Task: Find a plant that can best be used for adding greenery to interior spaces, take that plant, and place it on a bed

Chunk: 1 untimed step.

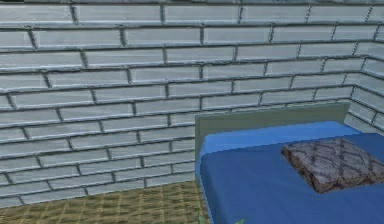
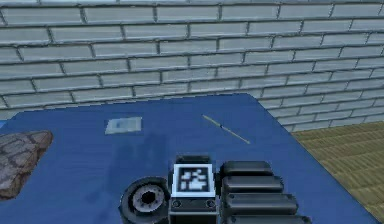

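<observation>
Gripper [image 2: 148, 200] shows lower centre against the wide blue-sheeted bed [image 2: 260, 130], likely reaching to place; its hold cannot be told.

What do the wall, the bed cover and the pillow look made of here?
Wall: whitish painted brick, matt, going by its mortar lines. Bed cover: smooth blue cloth, probably; no sheen. Pillow: patterned fabric, seemingly woven, with soft edges.

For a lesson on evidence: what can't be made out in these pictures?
- Arm side view: the hand is cut by the bottom edge; whether it holds anything cannot be told.
- Arm side view: pillow cut off by the left edge.
- On the bed: grey square and thin stick, too small to name.
</observation>
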### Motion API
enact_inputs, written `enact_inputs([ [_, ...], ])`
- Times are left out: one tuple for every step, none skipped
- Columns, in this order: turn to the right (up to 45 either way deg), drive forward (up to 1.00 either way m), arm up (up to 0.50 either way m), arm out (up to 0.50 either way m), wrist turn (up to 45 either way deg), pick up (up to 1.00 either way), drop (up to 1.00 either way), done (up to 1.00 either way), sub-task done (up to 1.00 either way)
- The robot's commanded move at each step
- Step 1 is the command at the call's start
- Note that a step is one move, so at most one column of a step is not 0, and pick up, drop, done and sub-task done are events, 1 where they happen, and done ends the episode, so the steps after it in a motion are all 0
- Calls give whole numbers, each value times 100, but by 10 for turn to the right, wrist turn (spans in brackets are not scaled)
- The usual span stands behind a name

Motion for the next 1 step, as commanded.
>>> enact_inputs([
  [0, 0, 0, 48, 0, 0, 0, 0, 0],
])
